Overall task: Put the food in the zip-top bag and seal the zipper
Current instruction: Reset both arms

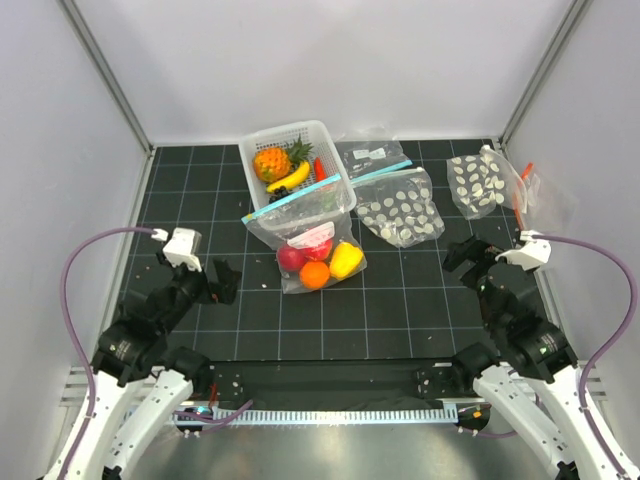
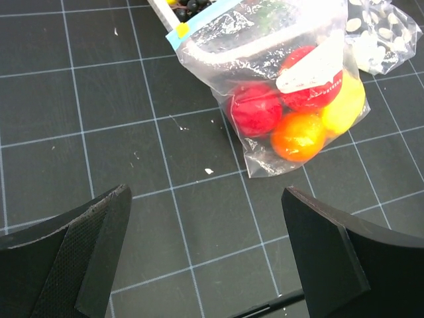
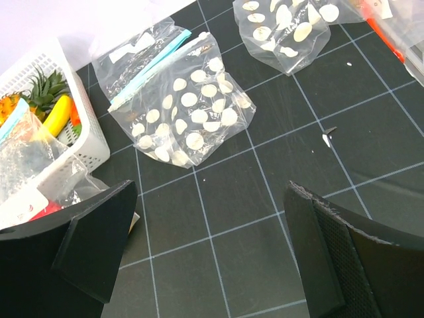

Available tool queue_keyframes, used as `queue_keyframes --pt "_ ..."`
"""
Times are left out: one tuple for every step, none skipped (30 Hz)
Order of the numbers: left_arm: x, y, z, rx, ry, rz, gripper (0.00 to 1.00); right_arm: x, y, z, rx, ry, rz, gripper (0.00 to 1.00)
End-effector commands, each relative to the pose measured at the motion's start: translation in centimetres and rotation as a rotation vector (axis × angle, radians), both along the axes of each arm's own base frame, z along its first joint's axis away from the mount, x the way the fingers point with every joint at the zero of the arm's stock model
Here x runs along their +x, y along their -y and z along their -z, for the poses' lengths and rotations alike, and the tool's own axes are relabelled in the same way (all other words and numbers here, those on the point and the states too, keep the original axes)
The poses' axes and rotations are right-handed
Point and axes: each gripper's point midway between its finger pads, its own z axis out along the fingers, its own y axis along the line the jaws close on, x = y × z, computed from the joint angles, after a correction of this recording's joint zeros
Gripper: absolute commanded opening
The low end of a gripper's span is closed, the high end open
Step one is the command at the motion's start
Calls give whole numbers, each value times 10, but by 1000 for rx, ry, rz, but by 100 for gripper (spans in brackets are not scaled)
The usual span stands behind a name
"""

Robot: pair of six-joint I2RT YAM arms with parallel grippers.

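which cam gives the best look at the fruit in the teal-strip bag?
Left wrist: the food sits close and large inside the zip-top bag, two red, one orange, one yellow. Top external shows the food small but whole. Right wrist catches only a red sliver at its left edge.

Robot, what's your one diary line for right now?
food inside zip-top bag | zipper seal unclear | left jaws open, empty | right jaws open, empty

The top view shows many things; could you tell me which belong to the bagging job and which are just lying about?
Job: zip-top bag, teal zipper, red apples, orange, lemon.
Lying about: white basket, pineapple, banana, dotted bags, printed bag.
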Motion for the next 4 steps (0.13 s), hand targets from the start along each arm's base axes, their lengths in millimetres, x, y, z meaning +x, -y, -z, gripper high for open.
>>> queue_keyframes --pt "4 6 -7 -18 25 19 100 3 3 -11 20 35 33 100" --pt "4 6 -7 -20 22 21 100 2 3 -11 23 39 31 100" --pt "4 7 -7 -18 21 25 100 2 3 -11 22 39 27 100" --pt "5 7 -6 -17 18 25 100 1 3 -13 21 45 24 100"
